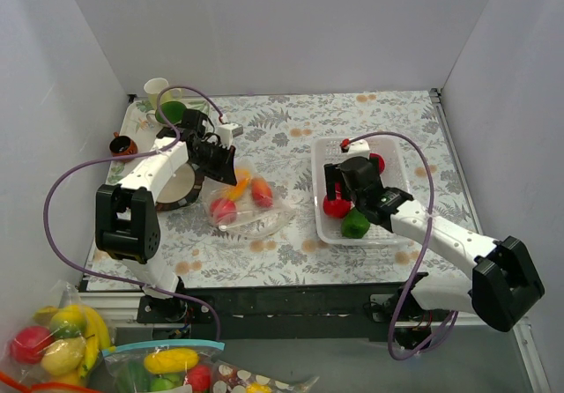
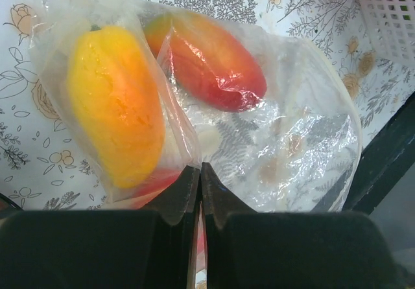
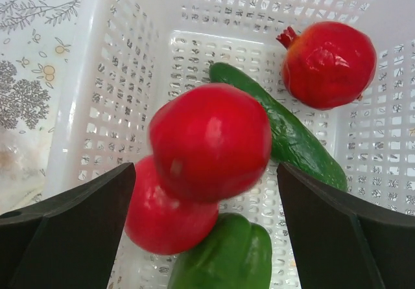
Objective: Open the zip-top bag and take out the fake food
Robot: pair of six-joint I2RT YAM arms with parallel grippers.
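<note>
Your left gripper (image 2: pixel 200 167) pinched the clear crinkly zip-top bag (image 2: pixel 292 146); your wide-spread right gripper (image 3: pixel 206 167) seemed to release a glossy red fruit (image 3: pixel 211 140), so next reach left for another.

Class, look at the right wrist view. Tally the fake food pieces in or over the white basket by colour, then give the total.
Red: 3 (pomegranate, round fruit, red fruit partly hidden below it)
Green: 2 (cucumber, pepper)
Total: 5
</note>
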